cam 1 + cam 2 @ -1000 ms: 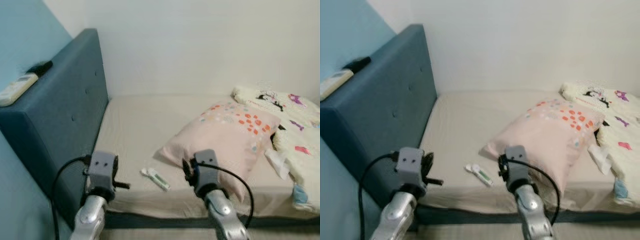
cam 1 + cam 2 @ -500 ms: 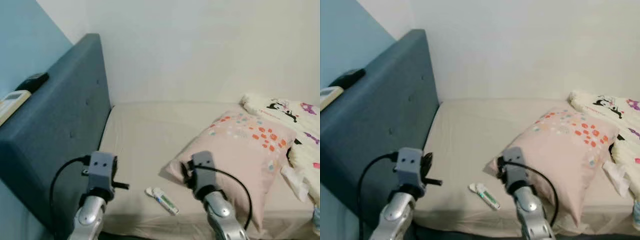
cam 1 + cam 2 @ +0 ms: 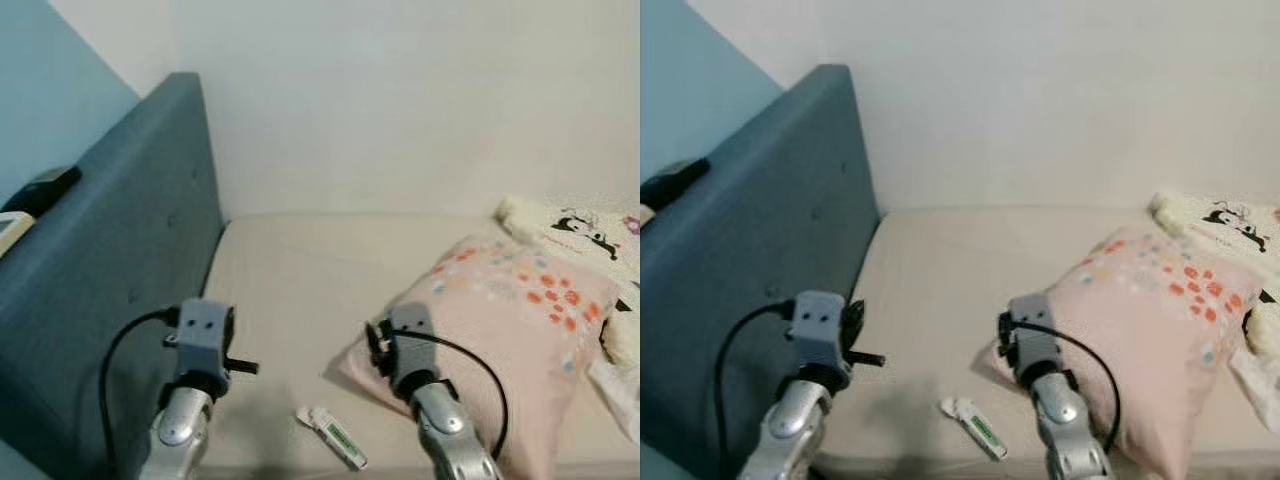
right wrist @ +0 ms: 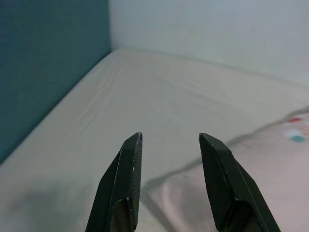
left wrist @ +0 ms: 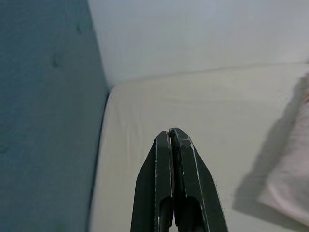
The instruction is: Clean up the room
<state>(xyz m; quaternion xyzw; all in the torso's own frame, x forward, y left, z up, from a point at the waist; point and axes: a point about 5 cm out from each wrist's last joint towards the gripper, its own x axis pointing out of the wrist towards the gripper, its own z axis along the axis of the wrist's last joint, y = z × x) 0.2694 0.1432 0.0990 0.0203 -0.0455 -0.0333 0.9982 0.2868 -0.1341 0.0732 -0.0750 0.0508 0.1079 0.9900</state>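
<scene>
The beige bed (image 3: 290, 280) carries a pink pillow (image 3: 510, 320) and a small tube (image 3: 335, 437).

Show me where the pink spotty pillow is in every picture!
Left eye view: pillow at the right, on the bed.
Right eye view: pillow at the right, on the bed.
Left wrist view: its edge at the right side.
Right wrist view: its corner.
Shared landmark: the blue headboard.

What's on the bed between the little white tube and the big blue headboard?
Nothing: in the left eye view, only bare beige sheet lies between the white tube and the blue headboard.
</scene>
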